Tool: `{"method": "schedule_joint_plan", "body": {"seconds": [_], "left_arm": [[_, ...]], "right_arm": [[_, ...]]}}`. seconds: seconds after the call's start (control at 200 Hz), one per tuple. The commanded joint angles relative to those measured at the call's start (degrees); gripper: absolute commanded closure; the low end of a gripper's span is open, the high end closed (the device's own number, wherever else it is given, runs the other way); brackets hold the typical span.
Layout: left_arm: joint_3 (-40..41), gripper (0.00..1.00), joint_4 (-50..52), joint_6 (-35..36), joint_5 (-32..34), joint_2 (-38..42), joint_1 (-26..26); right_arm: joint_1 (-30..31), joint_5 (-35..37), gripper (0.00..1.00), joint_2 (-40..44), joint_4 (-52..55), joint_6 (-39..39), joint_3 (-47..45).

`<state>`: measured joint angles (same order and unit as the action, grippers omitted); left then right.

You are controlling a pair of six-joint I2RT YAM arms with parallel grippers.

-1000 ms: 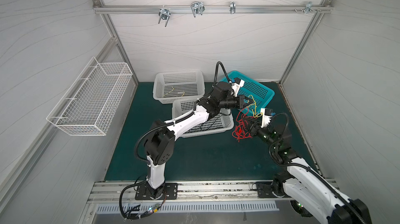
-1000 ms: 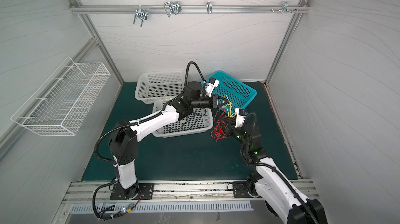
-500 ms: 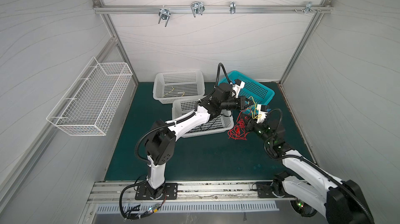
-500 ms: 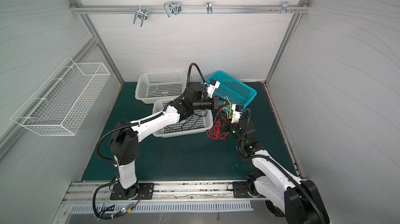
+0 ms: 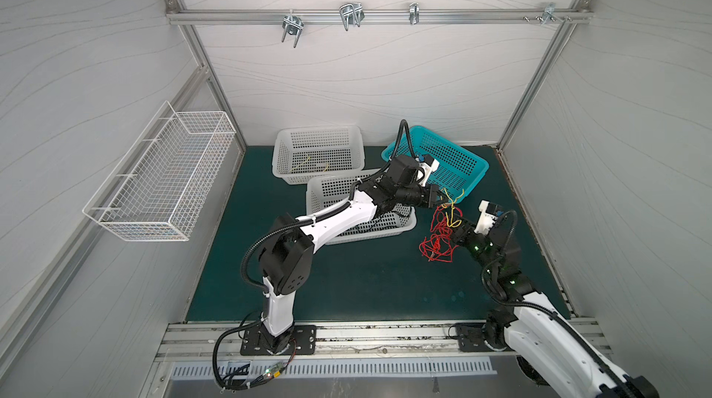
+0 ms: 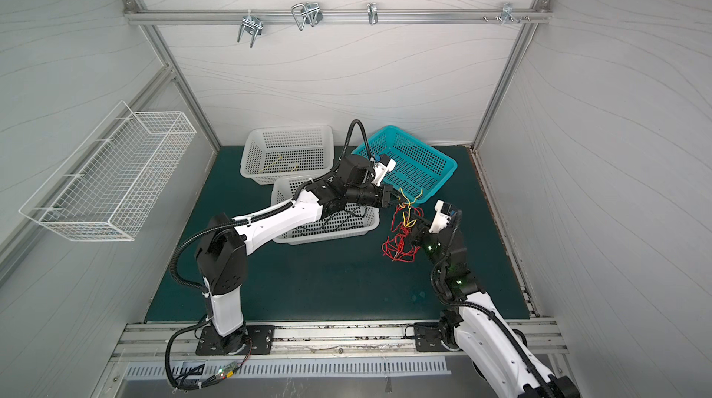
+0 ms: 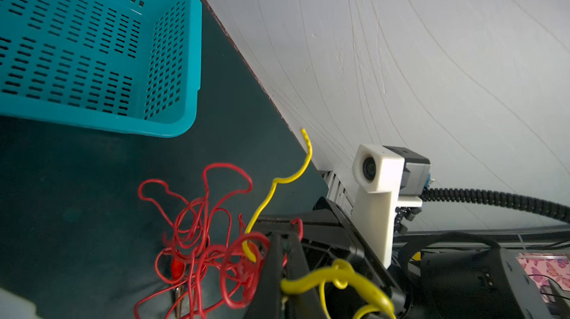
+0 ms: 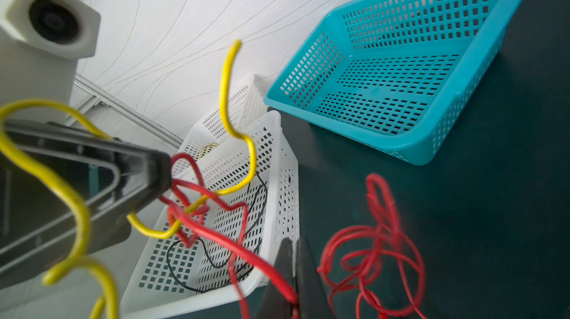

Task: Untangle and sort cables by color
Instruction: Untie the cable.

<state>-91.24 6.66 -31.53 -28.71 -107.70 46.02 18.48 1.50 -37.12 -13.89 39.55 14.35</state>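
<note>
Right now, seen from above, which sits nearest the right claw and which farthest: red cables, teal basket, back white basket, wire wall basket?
From the right gripper in a top view:
1. red cables: pinched in its fingers.
2. teal basket: just behind, toward the back wall.
3. back white basket: at the back, left side.
4. wire wall basket: on the left wall.

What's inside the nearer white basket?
Thin black cables lie on the floor of the white basket. In both top views the left arm crosses over it, hiding part of the floor; what lies there cannot be seen.
</note>
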Motion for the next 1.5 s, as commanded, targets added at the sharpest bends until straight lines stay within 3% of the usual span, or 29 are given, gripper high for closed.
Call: {"method": "schedule_joint_plan", "body": {"seconds": [0.0,0.23,0.44,0.56,0.71,0.935,1.03,1.131,1.306,1.496], "left_arm": [[-6.2,1.00,-0.1,5.4,9.1,7.0,-4.0],[-6.4,1.00,4.5,10.9,14.1,9.4,-4.6],[-10.0,1.00,12.7,16.4,12.0,7.6,-4.9],[-8.6,1.00,14.2,18.6,9.9,6.2,-4.9],[-1.7,1.00,7.5,20.3,6.1,7.2,-4.7],[1.1,1.00,4.7,25.2,5.2,6.6,-4.7],[1.0,1.00,4.2,27.0,4.7,5.8,-4.8],[1.5,1.00,3.6,28.8,3.8,5.6,-4.7],[2.7,1.00,2.5,32.7,1.1,6.4,-4.2],[2.7,1.00,3.1,36.0,2.6,6.4,-2.7]], "right_arm": [[-3.4,9.7,1.00,0.9,15.7,3.9,-2.2],[-5.9,11.7,1.00,0.8,22.5,5.0,-0.5],[-8.1,10.5,1.00,0.6,25.4,3.5,2.6],[-8.2,1.9,1.00,1.4,21.0,-3.7,5.5],[-7.8,-10.0,1.00,-0.9,19.9,-10.9,11.4],[-7.3,-19.3,0.82,-3.2,21.6,-16.3,16.2],[-7.3,-22.0,0.71,-3.3,21.4,-17.0,17.2],[-7.2,-24.4,0.67,-3.0,21.0,-16.9,18.3],[-7.2,-28.5,0.67,-2.9,20.7,-15.5,21.2],[-7.2,-32.7,0.72,-4.7,20.8,-12.0,25.5]]}}
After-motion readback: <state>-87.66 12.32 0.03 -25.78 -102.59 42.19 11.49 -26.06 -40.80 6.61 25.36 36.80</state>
